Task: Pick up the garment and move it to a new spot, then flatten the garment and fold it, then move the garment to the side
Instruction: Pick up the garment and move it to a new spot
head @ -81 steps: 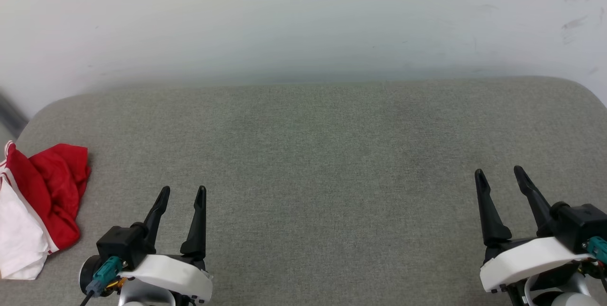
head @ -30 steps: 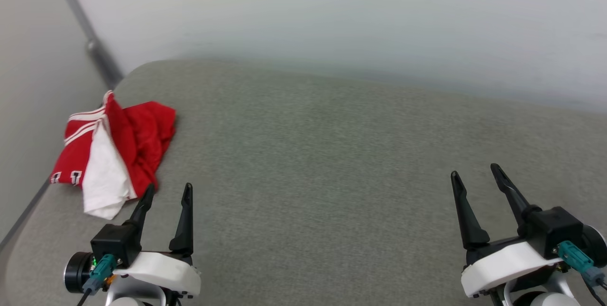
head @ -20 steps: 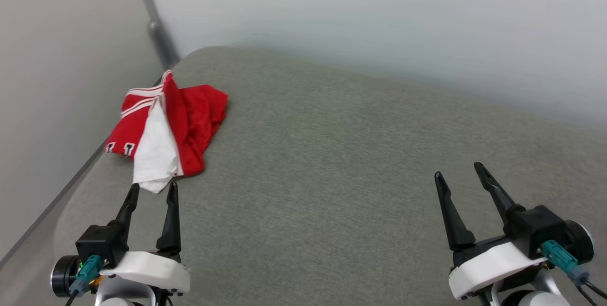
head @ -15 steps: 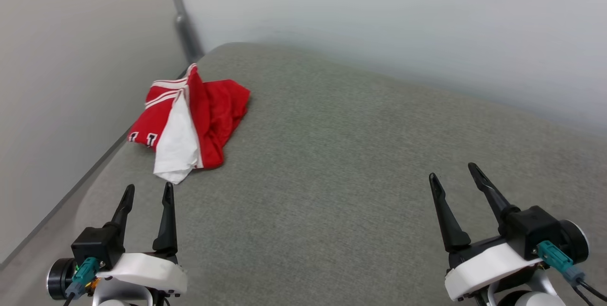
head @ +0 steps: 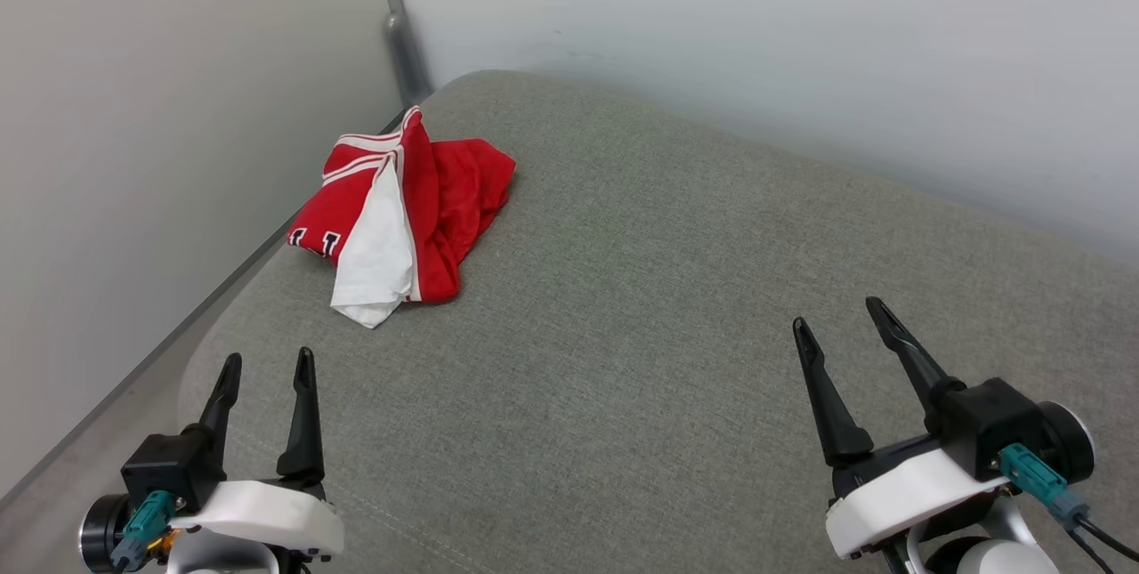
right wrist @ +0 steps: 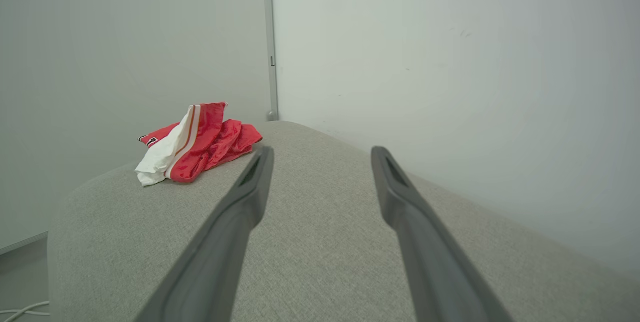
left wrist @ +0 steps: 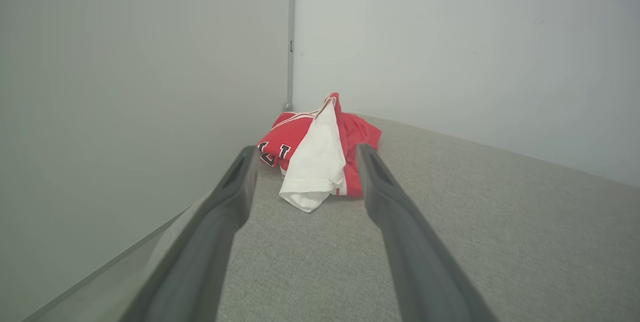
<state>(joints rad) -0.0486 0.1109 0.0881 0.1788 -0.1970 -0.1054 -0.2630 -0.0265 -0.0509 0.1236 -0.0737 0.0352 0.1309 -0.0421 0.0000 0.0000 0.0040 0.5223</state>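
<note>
Opening the task, we judge the pick-up to be the step in hand, and not yet begun. The garment (head: 405,218), a red T-shirt with a white sleeve (head: 378,249) draped over it and striped trim near the top, lies crumpled in a heap at the far left corner of the grey upholstered cushion (head: 667,289), close to the corner post (head: 400,31) where two pale walls meet. Black block letters (head: 311,240) show at the heap's left edge. Our left gripper (head: 269,358) hovers over the near left of the cushion, its two dark fingers apart and empty, well short of the shirt; in the left wrist view the heap sits straight ahead between them. Our right gripper (head: 836,313) hangs at the near right, jaws likewise spread with nothing between them, well apart from the shirt. The next move, as we read it, calls for the left arm to reach forward, come down on a raised fold of jersey, and close on enough cloth to lift without slipping; the soft fabric will likely trail and bunch. The shirt lies in no bin or basket, just loose on the bare upholstery, with broad flat room to its right for laying it out.
</note>
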